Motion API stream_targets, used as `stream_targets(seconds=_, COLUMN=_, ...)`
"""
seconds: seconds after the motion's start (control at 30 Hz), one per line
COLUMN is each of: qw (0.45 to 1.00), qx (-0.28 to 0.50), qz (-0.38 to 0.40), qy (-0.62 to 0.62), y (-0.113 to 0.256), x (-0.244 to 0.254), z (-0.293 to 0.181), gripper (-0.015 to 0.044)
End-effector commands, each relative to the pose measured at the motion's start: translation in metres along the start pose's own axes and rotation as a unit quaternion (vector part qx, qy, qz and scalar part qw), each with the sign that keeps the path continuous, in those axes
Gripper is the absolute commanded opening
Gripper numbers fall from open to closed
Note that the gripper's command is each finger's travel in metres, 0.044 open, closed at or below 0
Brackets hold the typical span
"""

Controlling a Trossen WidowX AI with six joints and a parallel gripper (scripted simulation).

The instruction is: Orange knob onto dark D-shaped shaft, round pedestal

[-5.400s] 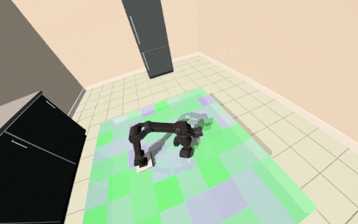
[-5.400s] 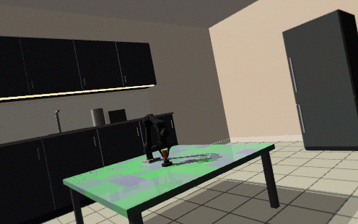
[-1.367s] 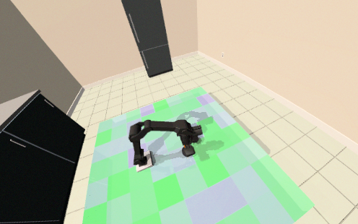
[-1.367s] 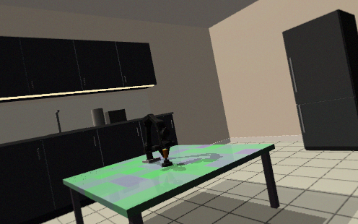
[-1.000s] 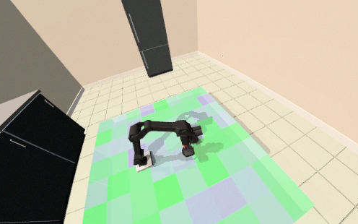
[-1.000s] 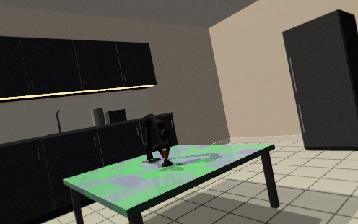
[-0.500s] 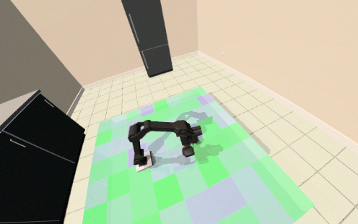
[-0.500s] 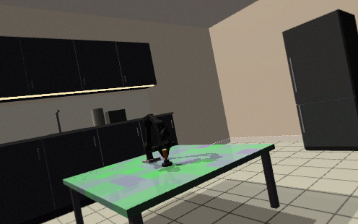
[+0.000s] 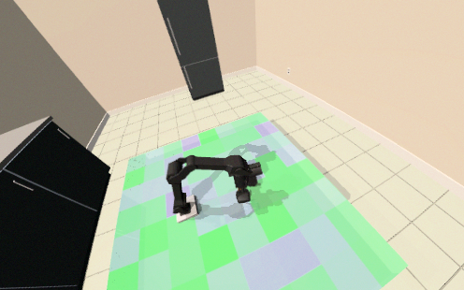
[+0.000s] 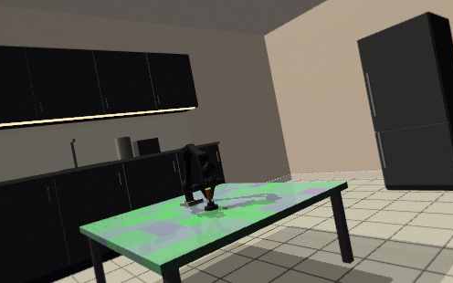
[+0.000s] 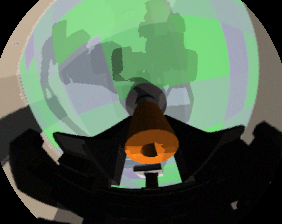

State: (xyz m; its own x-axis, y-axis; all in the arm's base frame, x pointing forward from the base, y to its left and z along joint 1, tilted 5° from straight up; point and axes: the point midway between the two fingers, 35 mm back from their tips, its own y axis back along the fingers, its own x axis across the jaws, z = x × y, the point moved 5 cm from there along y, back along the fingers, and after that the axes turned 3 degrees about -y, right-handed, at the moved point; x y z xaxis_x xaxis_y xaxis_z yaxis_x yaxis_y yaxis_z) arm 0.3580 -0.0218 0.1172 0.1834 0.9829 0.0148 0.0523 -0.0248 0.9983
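The orange knob [image 10: 208, 194] [image 11: 151, 122] is upright between the fingers of my gripper [image 10: 208, 191] [image 11: 147, 118], which is shut on it. The round dark pedestal [image 10: 211, 207] [image 11: 132, 101] stands on the table under the knob. A gap remains between the knob's lower end and the pedestal's base, with the dark shaft [image 10: 210, 201] showing in it. I cannot tell whether the shaft's tip is inside the knob's hole. The shaft's flat side is hidden. In the top view my gripper [image 9: 242, 192] hides nearly all of the knob.
The arm's pale base plate [image 9: 193, 215] [image 10: 190, 204] is on the patchwork table [image 9: 218, 243] [image 10: 135, 242]. The arm's shadow falls across the table. A dark cabinet [image 9: 36, 206] and a tall dark fridge [image 9: 195, 51] [image 10: 405, 105] stand away from the table.
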Motion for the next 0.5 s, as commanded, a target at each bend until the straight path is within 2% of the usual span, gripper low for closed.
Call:
stream_targets(seconds=0.0, qw=0.999, qx=-0.003, qz=0.000, qy=-0.054, y=0.0022, x=0.0003, z=0.0034, gripper=0.0000)
stream_targets(seconds=0.47, qw=0.999, qx=-0.003, qz=0.000, qy=-0.054, y=-0.0013, x=-0.0005, z=0.0003, gripper=0.0000)
